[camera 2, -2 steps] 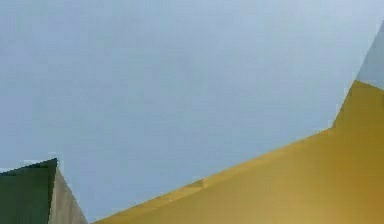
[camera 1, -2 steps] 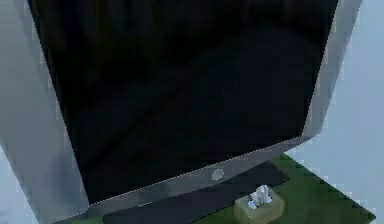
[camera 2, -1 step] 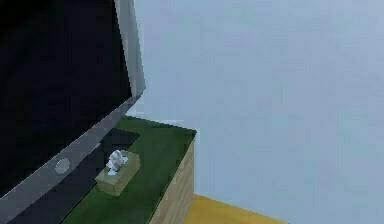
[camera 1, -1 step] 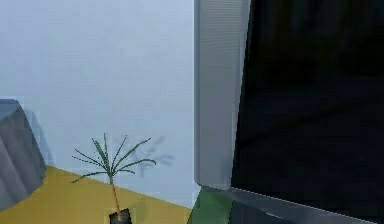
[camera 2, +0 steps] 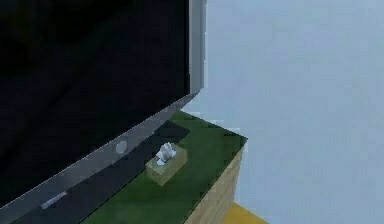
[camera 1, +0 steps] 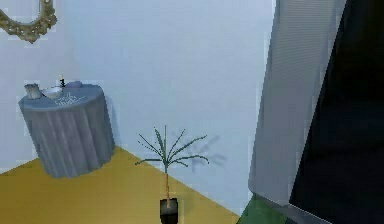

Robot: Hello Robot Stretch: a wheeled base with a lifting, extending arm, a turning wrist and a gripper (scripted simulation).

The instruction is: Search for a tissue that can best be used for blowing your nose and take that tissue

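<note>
One tissue box (camera 2: 164,165), one television (camera 2: 90,70)

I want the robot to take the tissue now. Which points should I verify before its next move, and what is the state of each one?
1. Tissue found: ok. A tissue box with a white tissue on top stands on the green-topped stand.
2. Box upright, tissue sticking up: ok.
3. Free room around the box: not ok. The television has its lower edge close beside it.
4. Gripper level with the box: cannot tell.
5. Floor ahead free: not ok. A potted plant stands there.
</note>
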